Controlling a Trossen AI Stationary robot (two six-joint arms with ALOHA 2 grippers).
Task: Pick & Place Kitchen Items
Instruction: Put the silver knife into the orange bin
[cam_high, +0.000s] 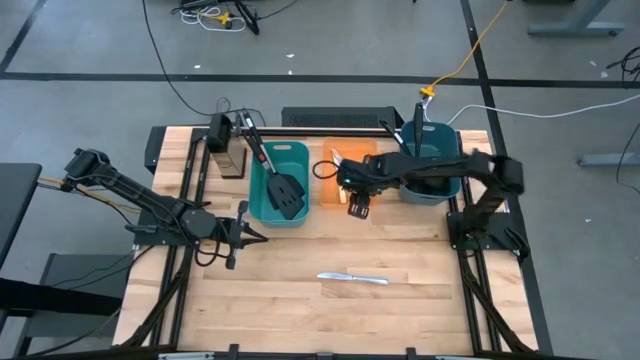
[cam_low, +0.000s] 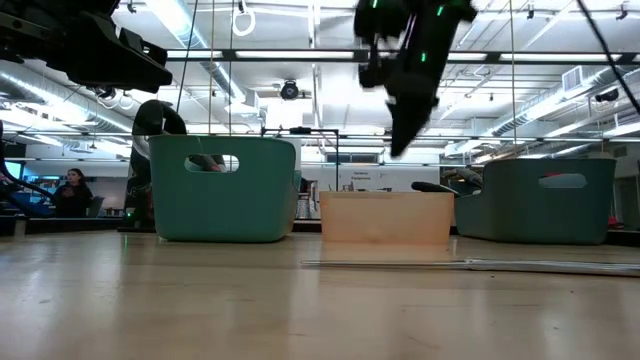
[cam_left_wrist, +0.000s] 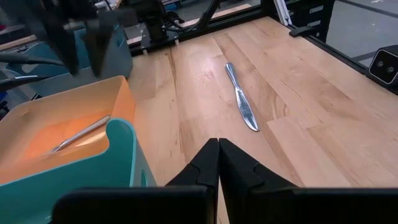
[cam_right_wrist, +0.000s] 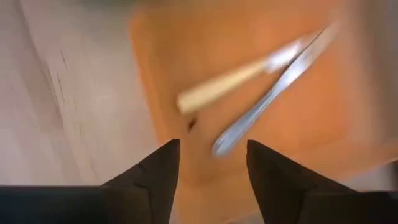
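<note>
While both arms reach in from the sides, the wooden table (cam_high: 300, 290) carries three bins along its far half: a teal bin (cam_high: 279, 183) on the left, an orange bin (cam_high: 345, 178) in the middle and a second teal bin (cam_high: 432, 165) on the right. Two black spatulas (cam_high: 284, 189) lie in the left teal bin, their handles sticking out over its far rim. A silver knife (cam_high: 352, 279) lies alone on the bare wood about midway between the bins and the front edge. Around the table runs a grey floor with cables, and the low view looks into a hall with ceiling lights, where a person (cam_low: 72, 190) sits far off on the left.

The right gripper (cam_high: 359, 205) hangs above the near edge of the orange bin, its fingers spread apart and holding nothing. Below it, inside that bin, lie another silver knife (cam_right_wrist: 273, 93) and a pale yellowish stick (cam_right_wrist: 230, 84), crossing each other. The left gripper (cam_high: 243, 236) hangs in the air near the front of the left teal bin, fingers pressed together and empty.
</note>
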